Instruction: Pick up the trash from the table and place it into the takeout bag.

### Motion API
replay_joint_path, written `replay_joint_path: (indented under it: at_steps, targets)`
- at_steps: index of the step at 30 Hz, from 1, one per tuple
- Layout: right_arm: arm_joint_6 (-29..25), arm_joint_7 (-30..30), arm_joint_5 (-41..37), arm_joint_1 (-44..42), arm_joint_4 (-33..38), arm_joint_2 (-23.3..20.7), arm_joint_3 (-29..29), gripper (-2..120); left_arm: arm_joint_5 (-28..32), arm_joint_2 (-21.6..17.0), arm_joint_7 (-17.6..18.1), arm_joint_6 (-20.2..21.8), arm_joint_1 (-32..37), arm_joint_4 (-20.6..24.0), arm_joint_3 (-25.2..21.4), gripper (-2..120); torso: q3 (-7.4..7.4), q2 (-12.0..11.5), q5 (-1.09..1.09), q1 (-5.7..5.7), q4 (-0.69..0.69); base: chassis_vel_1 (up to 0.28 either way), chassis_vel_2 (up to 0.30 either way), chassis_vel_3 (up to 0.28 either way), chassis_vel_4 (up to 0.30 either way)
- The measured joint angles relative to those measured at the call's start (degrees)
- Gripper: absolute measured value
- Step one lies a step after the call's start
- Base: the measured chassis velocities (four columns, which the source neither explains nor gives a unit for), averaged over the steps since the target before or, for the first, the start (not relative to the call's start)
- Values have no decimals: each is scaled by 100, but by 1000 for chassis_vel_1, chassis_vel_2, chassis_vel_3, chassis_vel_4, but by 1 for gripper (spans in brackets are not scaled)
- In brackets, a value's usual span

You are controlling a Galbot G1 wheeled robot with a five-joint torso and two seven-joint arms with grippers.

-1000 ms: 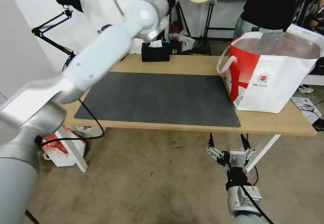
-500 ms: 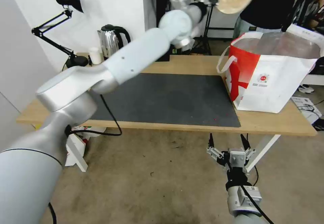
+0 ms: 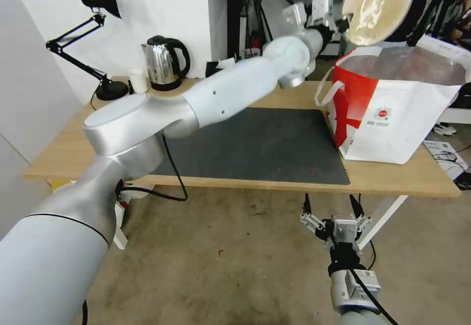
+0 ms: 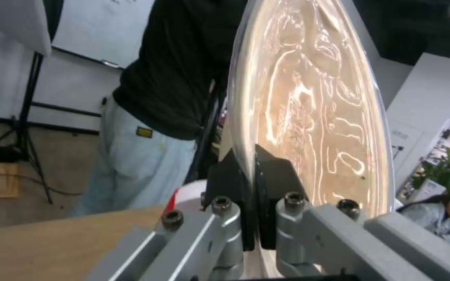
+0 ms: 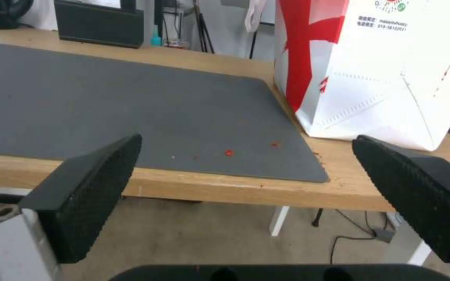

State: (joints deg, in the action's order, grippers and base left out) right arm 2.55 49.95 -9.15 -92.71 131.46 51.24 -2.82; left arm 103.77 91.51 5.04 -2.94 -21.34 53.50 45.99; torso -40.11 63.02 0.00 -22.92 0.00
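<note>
Office-like lab: desk (image 3: 274, 94), whiteboard (image 4: 100, 31), tripod stands (image 3: 260, 21).

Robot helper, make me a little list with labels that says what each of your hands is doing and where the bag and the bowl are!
left gripper: shut on the rim of the beige bowl, held high in the air
bowl position: tipped on edge, above the near-left corner of the takeout bag
bag: standing open on the right end of the table
right gripper: open, holding nothing, low in front of the table edge
mat: bare apart from small red crumbs
also on table: kettle, desk lamp
</note>
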Motion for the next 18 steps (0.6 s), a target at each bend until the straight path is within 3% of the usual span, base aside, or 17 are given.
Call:
replay_joint_path:
  at_steps: [6, 18]
  targets:
    - [0, 0, 0, 0, 0, 0, 0, 100, 37, -7, -218, 3, 66, -22, 186, 0, 0, 0, 0, 0, -1, 0, 0, 0, 0]
    - [0, 0, 0, 0, 0, 0, 0, 100, 69, -16, -310, 27, 183, -79, 303, 0, 0, 0, 0, 0, 0, 0, 0, 0, 0]
